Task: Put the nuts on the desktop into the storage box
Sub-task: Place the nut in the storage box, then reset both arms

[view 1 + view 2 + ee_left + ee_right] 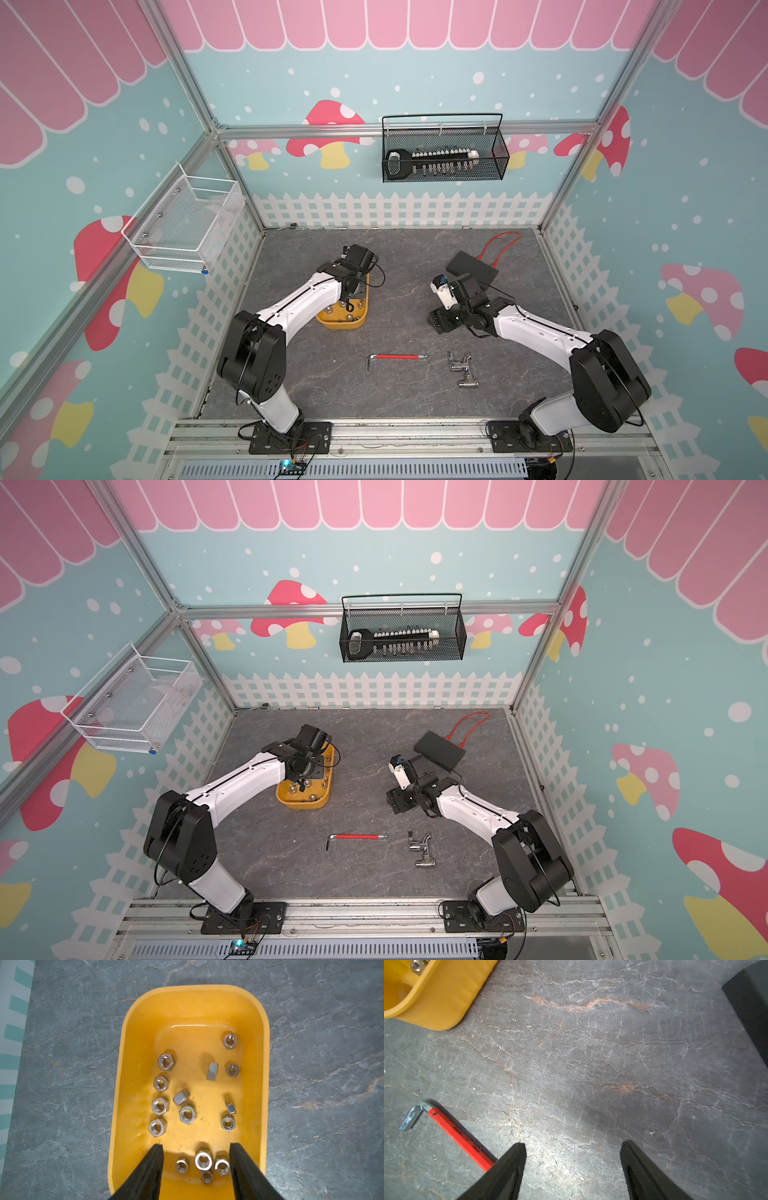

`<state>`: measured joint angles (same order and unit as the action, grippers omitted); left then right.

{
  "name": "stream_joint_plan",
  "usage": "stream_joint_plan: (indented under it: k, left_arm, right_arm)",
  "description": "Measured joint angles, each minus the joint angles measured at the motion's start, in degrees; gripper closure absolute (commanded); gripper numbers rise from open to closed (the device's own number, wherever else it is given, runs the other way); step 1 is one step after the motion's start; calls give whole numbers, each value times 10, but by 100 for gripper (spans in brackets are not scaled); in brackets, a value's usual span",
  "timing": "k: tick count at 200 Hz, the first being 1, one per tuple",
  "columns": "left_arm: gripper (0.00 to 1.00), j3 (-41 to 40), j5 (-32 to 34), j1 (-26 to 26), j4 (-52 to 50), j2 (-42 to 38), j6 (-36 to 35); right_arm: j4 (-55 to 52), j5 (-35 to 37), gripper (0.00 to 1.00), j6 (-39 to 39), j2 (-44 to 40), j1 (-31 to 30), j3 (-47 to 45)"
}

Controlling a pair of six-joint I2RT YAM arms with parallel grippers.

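Checking in from the remote station. My left pincer [195, 1145] hangs over one end of the yellow storage box [133, 1064]. Its jaws are roughly halfway apart and there's nothing gripped between them. The nuts [187, 1114] I can see are all inside the box, more than a dozen of them scattered over its floor. Most lie flat with the hole facing up, and a few are tipped onto their sides. Four sit in a little cluster right under the gap between the jaws, and another four line up along one long wall. The box sits flat on the grey marbled table [72, 1064]. In both top views it's tucked under the left arm's wrist.

My right pincer [573, 1144] is spread wide and has hold of nothing. It hovers over an open patch of table, with the storage box off to one side and the black flat box [473, 268] to the other. The red-sleeved hex key [456, 1134] lies flat nearby, and one finger hides part of it in the wrist view. The silver pipe fitting [460, 368] lies near the key's straight end, not touching it.
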<state>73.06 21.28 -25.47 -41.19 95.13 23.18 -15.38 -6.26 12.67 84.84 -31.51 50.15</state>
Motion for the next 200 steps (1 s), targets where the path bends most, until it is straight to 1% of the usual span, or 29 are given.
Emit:
stream_joint_plan:
  k: [16, 30, 47, 58, 66, 77, 86, 100, 113, 128, 150, 170, 180, 191, 200]
  left_arm:
    - [42, -22, 0, 5, 29, -33, 0]
    - [41, -59, -1, 22, 78, -87, 0]
    - [39, -123, 8, 54, 167, -169, 0]
    - [34, -174, 28, 76, 237, -224, -2]
    - [32, -216, 45, 89, 292, -259, -4]
    - [30, -287, 70, 104, 386, -305, -9]
    - [28, -356, 82, 117, 477, -335, -24]
    - [28, -463, 81, 138, 608, -357, -50]
    - [28, -547, 71, 156, 705, -352, -74]
    - [28, -601, 53, 174, 779, -326, -91]
    - [28, -609, 22, 184, 878, -260, -116]
    - [29, -613, -1, 183, 988, -187, -137]
    - [33, -617, -14, 184, 1038, -148, -147]
    - [32, -618, -36, 185, 1076, -111, -162]
    - [31, -619, -56, 185, 1097, -90, -172]
  right_arm:
    - [0, 17, 13, -4, -4, 2, 0]
    - [3, 28, 12, -8, -15, 14, 1]
    - [26, 47, 7, -7, -39, 58, 1]
    - [55, 76, 6, -7, -57, 90, -1]
    - [98, 112, 6, -7, -76, 112, -13]
    - [165, 161, 6, -13, -102, 128, -43]
    - [254, 205, 5, -32, -124, 134, -93]
    - [387, 247, 5, -67, -142, 135, -181]
    - [482, 270, 5, -100, -136, 137, -254]
    - [549, 283, 6, -126, -118, 147, -306]
    - [659, 290, 6, -158, -95, 167, -356]
    - [791, 281, 6, -174, -70, 189, -412]
    - [860, 270, 6, -180, -46, 201, -440]
    - [928, 254, 5, -184, -9, 215, -464]
    - [953, 232, 4, -181, 15, 231, -472]
